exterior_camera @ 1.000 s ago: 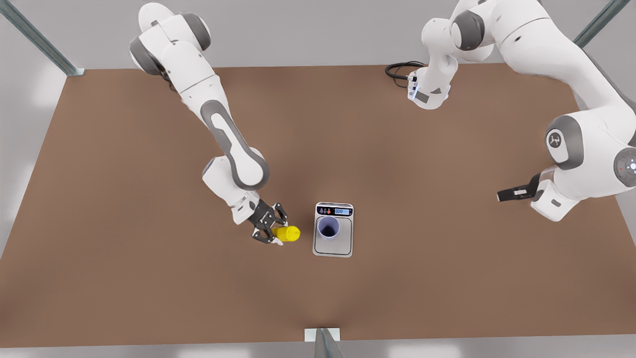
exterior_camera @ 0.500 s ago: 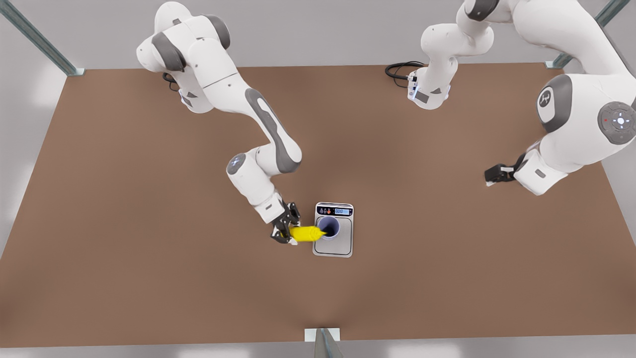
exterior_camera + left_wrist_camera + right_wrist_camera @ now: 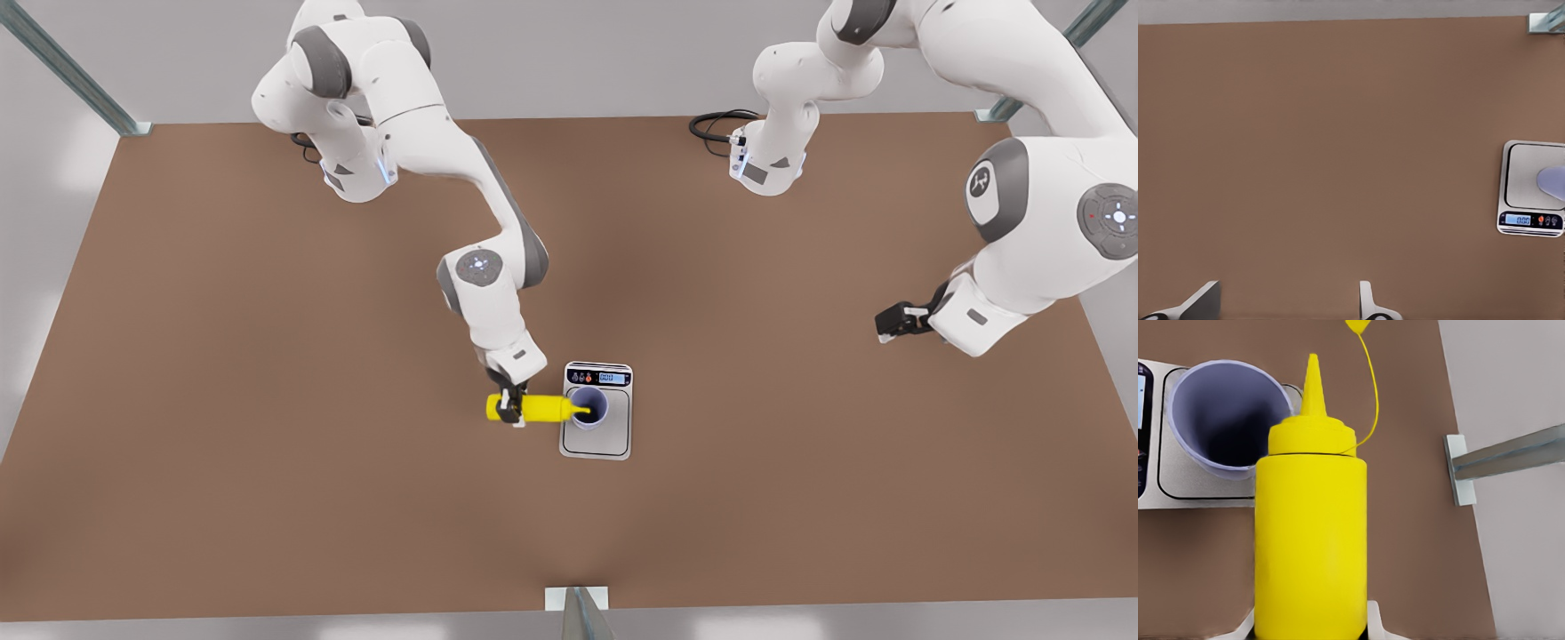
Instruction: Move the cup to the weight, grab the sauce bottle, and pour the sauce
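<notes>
The sauce bottle (image 3: 533, 408), gripped by the right gripper (image 3: 508, 411), has been tipped level, nozzle over the cup (image 3: 589, 407) on the weight (image 3: 597, 440); pouring is judged underway. The left gripper (image 3: 892, 321) waits, jaws open.

Brown surface (image 3: 267, 444); black coiled cable (image 3: 714, 127) at its far edge; metal frame struts (image 3: 67, 67) at the corners.
</notes>
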`<state>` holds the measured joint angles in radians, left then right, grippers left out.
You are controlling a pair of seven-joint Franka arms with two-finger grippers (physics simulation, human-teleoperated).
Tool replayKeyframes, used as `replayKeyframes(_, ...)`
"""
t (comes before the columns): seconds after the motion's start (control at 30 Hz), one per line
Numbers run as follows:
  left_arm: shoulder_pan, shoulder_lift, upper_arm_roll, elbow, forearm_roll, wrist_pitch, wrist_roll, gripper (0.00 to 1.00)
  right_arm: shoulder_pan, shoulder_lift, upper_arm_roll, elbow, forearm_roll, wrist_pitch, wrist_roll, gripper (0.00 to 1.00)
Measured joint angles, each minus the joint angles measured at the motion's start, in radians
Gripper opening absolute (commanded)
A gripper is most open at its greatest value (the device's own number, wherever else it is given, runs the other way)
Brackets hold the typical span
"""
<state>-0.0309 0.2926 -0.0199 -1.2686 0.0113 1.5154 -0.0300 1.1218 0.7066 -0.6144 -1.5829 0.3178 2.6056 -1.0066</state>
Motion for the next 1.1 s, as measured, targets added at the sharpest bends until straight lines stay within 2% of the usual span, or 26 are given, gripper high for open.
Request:
replayKeyframes(0.07,0.000,0.004,0.000,0.000,-0.001,0.001,0.000,1.00,0.081,0.022,-0.088,0.001,-0.027,-0.049,0.000,0.61)
replayKeyframes(0.13,0.000,0.004,-0.003,0.000,-0.002,0.001,0.003,1.00,0.111,0.024,-0.116,0.001,-0.112,-0.090,0.000,0.61)
replayKeyframes(0.27,0.001,0.006,-0.003,0.000,-0.003,0.003,0.001,1.00,0.113,0.036,-0.117,0.024,-0.246,-0.157,0.002,0.61)
replayKeyframes(0.6,0.000,0.014,-0.005,0.002,0.001,0.006,0.016,1.00,0.113,0.091,-0.117,0.098,-0.249,-0.194,0.031,0.61)
replayKeyframes(0.7,0.000,0.014,-0.005,0.002,0.001,0.008,0.016,1.00,0.105,0.060,-0.117,0.103,-0.205,-0.204,0.056,0.61)
replayKeyframes(0.9,0.000,0.016,-0.005,0.002,0.002,0.023,0.013,1.00,0.064,-0.004,-0.113,0.078,0.102,-0.201,0.041,0.61)
replayKeyframes(0.97,0.000,0.016,-0.005,0.002,0.003,0.027,0.013,1.00,0.006,-0.030,-0.049,0.080,0.202,-0.200,0.032,0.61)
replayKeyframes(1.03,0.001,0.020,-0.005,0.002,0.003,0.028,0.015,1.00,-0.116,-0.079,0.072,0.080,0.235,-0.213,-0.019,0.61)
replayKeyframes(1.1,0.000,0.020,-0.005,0.002,0.003,0.029,0.014,1.00,-0.285,-0.125,0.234,0.078,0.241,-0.227,-0.117,0.61)
